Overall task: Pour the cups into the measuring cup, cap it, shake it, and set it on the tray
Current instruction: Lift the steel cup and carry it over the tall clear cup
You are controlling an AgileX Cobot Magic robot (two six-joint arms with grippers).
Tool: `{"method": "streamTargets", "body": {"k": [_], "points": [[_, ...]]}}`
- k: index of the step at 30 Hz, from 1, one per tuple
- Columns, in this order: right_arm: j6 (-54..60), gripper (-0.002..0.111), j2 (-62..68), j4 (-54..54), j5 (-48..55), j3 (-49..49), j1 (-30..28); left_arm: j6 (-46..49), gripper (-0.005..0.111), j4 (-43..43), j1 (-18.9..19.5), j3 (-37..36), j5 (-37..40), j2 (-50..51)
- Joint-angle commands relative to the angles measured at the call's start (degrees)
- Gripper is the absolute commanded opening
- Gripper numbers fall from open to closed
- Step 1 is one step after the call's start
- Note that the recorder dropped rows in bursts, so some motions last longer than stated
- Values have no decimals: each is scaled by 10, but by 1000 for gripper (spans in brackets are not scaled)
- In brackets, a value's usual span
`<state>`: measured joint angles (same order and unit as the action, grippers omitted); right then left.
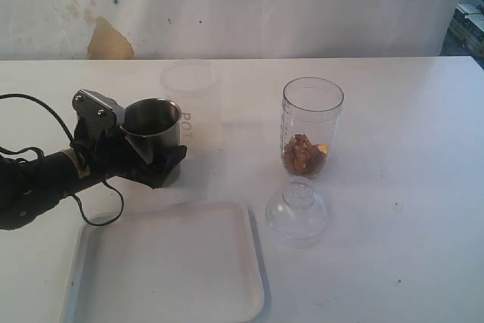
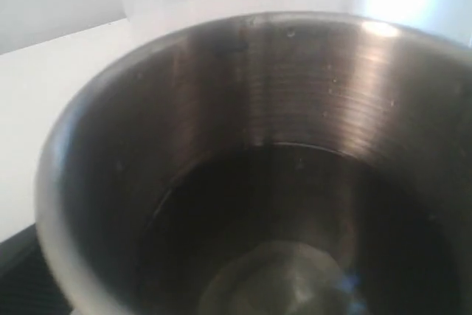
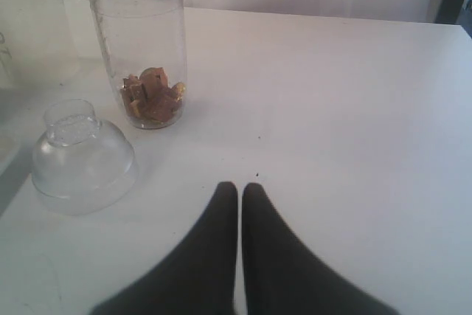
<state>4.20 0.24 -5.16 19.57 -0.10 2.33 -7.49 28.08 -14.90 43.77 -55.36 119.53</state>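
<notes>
Left gripper [image 1: 155,163] is open around the steel tumbler [image 1: 153,122] beside the frosted cup [image 1: 190,92]; right gripper [image 3: 240,189], pressed together, hovers above the table [image 3: 354,108].

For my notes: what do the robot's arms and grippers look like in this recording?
The left arm is matte black, with loose black cables looping off it, a pale band near the wrist and a silver metal bracket on top. The left gripper is black too; the right gripper has two black tapered fingers.

Faint letters, seemingly "POT", run down the frosted plastic cup [image 1: 203,111]
</notes>
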Motion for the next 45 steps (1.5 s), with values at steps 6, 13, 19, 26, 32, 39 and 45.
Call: {"method": "streamTargets", "body": {"k": [6, 13, 19, 26, 32, 39, 45], "points": [[-1, 2, -2, 6, -3, 1, -1, -2, 41, 0, -4, 4, -4, 0], [-1, 2, -2, 6, -3, 1, -1, -34, 0, 77, -4, 2, 2, -39], [-1, 2, -2, 6, -3, 1, -1, -118, 0, 96, -4, 2, 2, -117], [-1, 2, -2, 6, -3, 1, -1, -192, 0, 131, -28, 15, 40, -197], [-1, 2, -2, 6, -3, 1, -1, -210, 0, 131, -80, 98, 142, -203], [-1, 2, -2, 6, -3, 1, -1, -210, 0, 131, -132, 194, 226, -202], [-1, 2, -2, 6, -3, 1, -1, -218, 0, 132, -145, 249, 237, -190]]}}
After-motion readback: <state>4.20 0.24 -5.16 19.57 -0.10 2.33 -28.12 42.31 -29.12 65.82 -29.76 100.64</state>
